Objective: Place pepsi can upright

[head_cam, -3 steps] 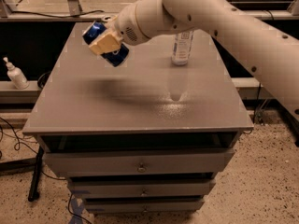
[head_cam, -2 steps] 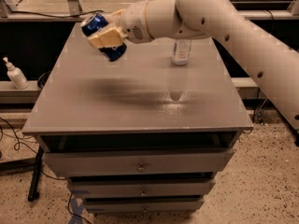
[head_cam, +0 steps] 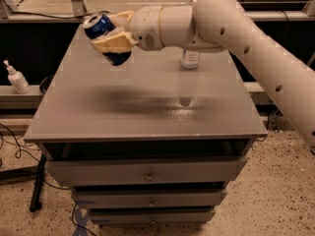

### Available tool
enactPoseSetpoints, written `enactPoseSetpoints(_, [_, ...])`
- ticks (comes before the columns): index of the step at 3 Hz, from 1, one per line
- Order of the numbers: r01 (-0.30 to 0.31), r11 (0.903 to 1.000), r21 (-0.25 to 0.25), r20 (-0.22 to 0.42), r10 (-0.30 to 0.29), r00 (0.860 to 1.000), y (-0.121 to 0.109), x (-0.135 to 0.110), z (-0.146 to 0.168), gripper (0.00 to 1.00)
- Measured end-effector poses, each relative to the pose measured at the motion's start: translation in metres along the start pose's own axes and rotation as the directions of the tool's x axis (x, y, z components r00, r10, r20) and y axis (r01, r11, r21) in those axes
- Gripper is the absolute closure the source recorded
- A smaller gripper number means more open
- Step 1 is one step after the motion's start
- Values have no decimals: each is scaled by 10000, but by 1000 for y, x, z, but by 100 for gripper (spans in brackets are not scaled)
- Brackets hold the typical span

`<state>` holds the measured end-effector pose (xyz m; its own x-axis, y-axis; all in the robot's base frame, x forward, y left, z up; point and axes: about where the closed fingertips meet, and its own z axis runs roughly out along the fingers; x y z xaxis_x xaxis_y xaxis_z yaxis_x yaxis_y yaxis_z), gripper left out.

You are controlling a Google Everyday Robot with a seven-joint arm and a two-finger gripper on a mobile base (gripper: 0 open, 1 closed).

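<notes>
It looks like a lab or workshop: grey drawer cabinet (head_cam: pixel 147 117), speckled floor (head_cam: pixel 275 200) (loose cables (head_cam: pixel 10 136) trailing). The gripper (head_cam: pixel 112 33) clasps the pepsi can (head_cam: pixel 98 24) above the cabinet's far-left corner.

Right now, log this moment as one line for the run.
can: tilted, held above table | gripper: shut on can, over table's far-left part | bottle: upright, far side | placing: not done

Surface (head_cam: pixel 147 112): matt grey, finely grained. Pepsi can (head_cam: pixel 98 25): glossy blue metal. Pincer (head_cam: pixel 109 31), above the surface's far-left part: matt cream plastic.
</notes>
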<state>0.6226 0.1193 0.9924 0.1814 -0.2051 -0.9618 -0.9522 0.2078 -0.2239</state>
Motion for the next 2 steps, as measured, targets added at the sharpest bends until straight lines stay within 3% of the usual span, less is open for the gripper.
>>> enactPoseSetpoints(2, [143, 9999, -9, -256, -143, 9996, 0, 10, -14, 100])
